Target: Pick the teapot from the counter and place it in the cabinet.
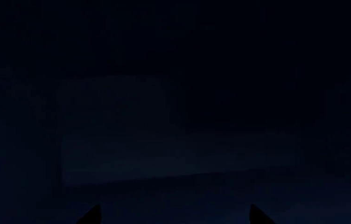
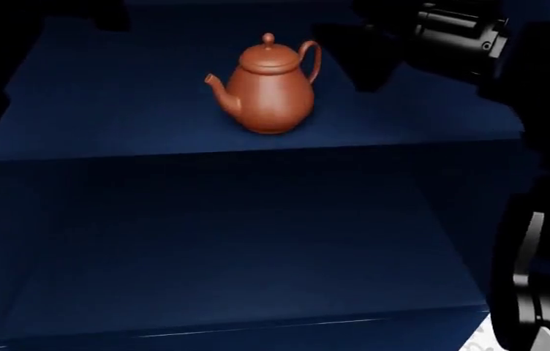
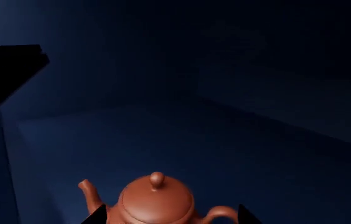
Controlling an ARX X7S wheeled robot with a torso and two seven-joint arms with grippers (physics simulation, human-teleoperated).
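While my left wrist camera is peering into near-total darkness, I am making out only a faint paler rectangular patch and the two dark tips of my left hand (image 1: 174, 215) poking in at the frame's edge, set well apart with nothing between them; what the patch belongs to, I cannot tell.

From my head camera, the teapot (image 2: 268, 86) is standing upright on the upper shelf (image 2: 109, 110) of the cabinet (image 2: 226, 241), lid knob up, spout pointing to my left and looped handle to my right. My right arm (image 2: 461, 33) is reaching in from the upper right, mostly black against the shadow, and its hand is too dark there to read. A lower shelf is lying in front, its near edge catching a thin line of light.

Through my right wrist camera, the teapot is sitting at the frame's edge, partly cut off, between the spread tips of my right hand (image 3: 170, 215), which are flanking it without touching.
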